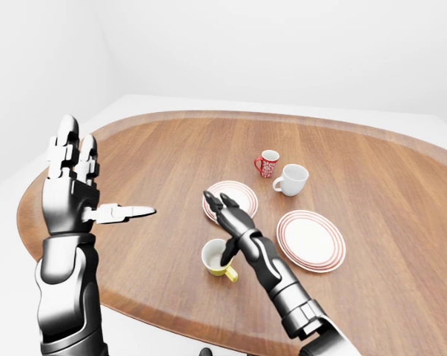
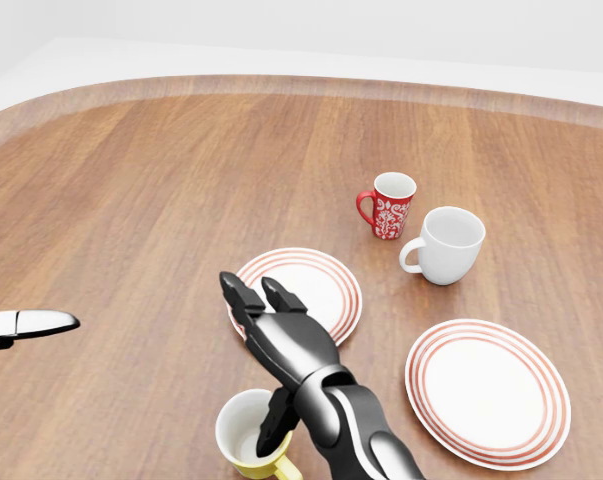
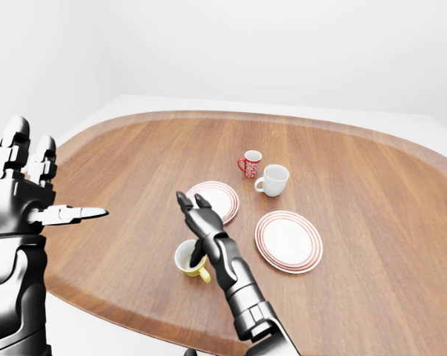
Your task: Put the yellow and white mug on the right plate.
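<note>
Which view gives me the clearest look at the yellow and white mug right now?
The left-eye view: the yellow and white mug shows whole, handle included, with the right hand over its rim. The right-eye view shows nearly the same. The head view crops it at the bottom edge.

yellow and white mug [image 2: 249, 435]: upright, on table | right plate [image 2: 488, 391]: bare, red-ringed

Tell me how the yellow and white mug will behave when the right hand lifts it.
The yellow and white mug looks rigid and glazed, so it could slip in the right hand's fingers. One finger dips inside the rim, a hold that may let the mug tilt. It stands upright on a flat base and looks empty, so it is probably light and unlikely to roll on the table.
</note>
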Controlling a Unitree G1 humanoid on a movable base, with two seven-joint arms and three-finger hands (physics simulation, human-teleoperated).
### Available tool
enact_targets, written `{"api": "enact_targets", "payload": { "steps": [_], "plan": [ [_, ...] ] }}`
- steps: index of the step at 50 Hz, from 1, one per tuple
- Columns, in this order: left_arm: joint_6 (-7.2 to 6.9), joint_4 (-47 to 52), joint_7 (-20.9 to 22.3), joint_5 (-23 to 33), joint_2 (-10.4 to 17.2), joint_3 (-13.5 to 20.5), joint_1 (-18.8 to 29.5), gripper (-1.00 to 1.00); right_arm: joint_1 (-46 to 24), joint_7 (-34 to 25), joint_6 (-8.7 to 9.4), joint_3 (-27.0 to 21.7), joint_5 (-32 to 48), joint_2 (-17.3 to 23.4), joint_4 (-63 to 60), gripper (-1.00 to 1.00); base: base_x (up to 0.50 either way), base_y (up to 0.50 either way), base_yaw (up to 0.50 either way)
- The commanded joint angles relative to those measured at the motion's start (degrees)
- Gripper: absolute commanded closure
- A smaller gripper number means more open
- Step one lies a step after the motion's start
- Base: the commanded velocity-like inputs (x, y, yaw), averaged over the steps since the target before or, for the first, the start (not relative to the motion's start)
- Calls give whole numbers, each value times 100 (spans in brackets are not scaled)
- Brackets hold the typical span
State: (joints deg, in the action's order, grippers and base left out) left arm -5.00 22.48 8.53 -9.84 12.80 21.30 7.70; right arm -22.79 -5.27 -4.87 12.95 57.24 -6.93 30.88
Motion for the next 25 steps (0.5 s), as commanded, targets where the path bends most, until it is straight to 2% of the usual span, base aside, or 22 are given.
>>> {"api": "enact_targets", "payload": {
  "steps": [1,25],
  "plan": [
    [0,28,-3,-45,33,52,13,-97,67,40,-13,51,30,-48,40,-100,0,0,0],
    [0,170,-14,-187,136,209,55,-97,61,289,-13,111,105,-131,453,-100,0,0,0]
  ]
}}
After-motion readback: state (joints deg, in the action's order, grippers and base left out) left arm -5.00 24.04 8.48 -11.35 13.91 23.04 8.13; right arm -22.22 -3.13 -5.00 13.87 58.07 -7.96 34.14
